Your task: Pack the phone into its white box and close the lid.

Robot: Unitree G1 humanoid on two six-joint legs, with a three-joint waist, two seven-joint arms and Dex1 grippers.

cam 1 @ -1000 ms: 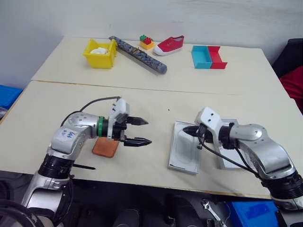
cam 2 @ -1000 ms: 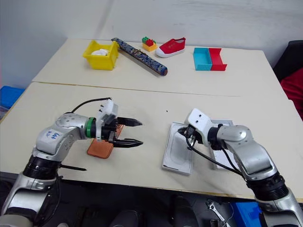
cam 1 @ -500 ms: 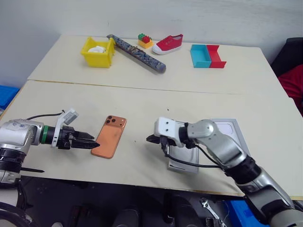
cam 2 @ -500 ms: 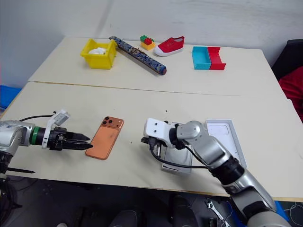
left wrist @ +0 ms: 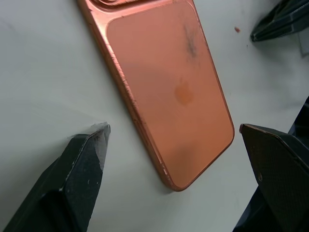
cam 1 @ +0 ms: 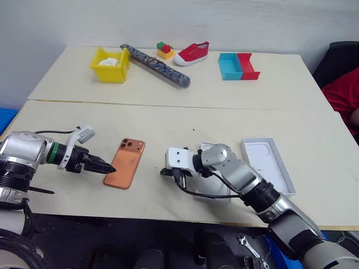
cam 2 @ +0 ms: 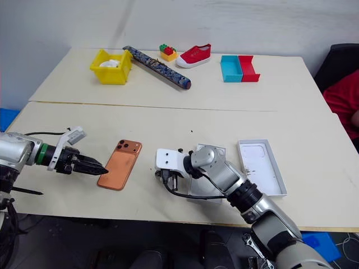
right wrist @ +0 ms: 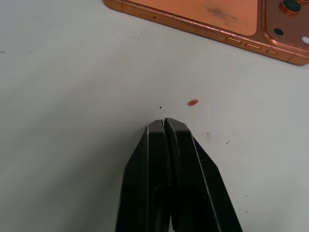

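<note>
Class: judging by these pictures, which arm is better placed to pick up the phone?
Probably the left. Its gripper sits at the phone with jaws open; the right gripper is shut, short of it.

Two pale beige tables (cam 1: 235, 120) butted edge to edge, plain white wall (cam 1: 224, 22) behind, dark floor below front edge.

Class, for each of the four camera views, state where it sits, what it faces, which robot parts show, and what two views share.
Left eye, right eye: head, looking down at the table; both arms show.
Left wrist: over the phone, between open fingers.
Right wrist: toward the phone's edge, past the shut right gripper.
Shared: all show the phone.
</note>
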